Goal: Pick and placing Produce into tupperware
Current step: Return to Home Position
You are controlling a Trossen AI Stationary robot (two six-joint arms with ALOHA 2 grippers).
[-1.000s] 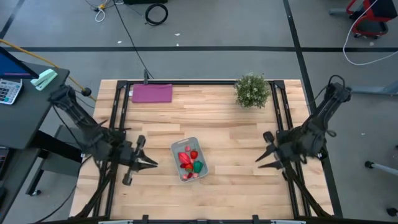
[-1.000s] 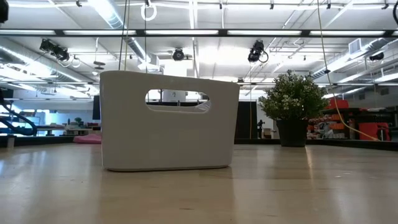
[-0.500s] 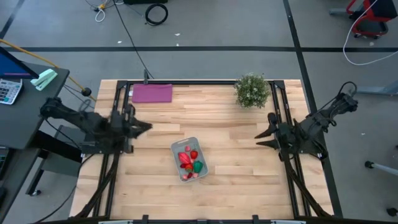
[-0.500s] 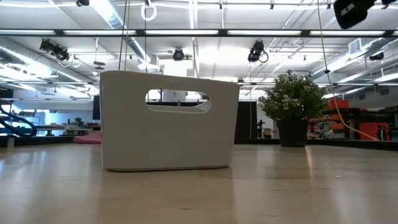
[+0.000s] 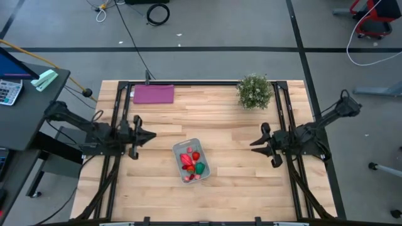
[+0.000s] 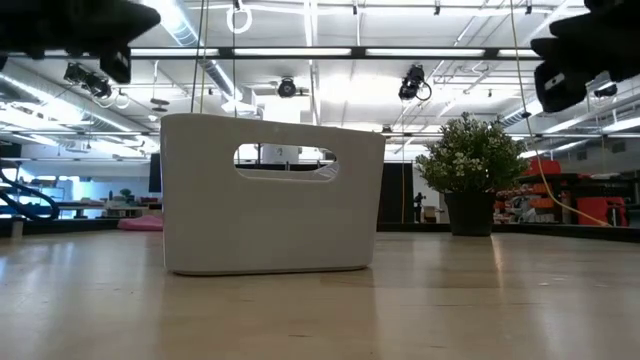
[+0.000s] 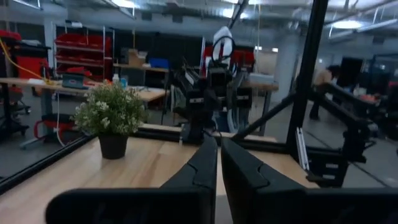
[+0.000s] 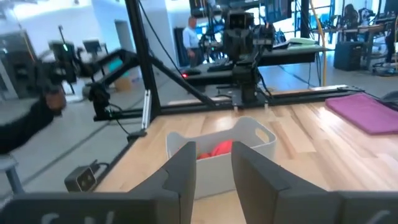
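Note:
The tupperware (image 5: pixel 180 149) rests flat on the middle of the wooden table, holding the produce (image 5: pixel 191 161): red pieces and one green. The low view shows its pale wall (image 6: pixel 270 195) and handle slot, with the produce hidden. My left gripper (image 5: pixel 151 135) hovers left of it, shut on nothing, fingers pointing toward the table's right; the left wrist view shows its fingers (image 7: pixel 219 158) together. My right gripper (image 5: pixel 254 143) hovers right of it, open, pointing level at the tupperware (image 8: pixel 249 140), whose red produce (image 8: pixel 217 149) shows past its fingers (image 8: pixel 214 168).
A potted plant (image 5: pixel 254 91) stands at the far right of the table. A purple sheet (image 5: pixel 153 94) lies at the far left. Black frame rails (image 5: pixel 119 119) run along both sides. Bare wood surrounds the tupperware.
Both grippers have swung away from the tupperware's near end toward the table's far edge. Both have sunk too, and now show at the top corners of the low view. The tupperware and produce have stayed put.

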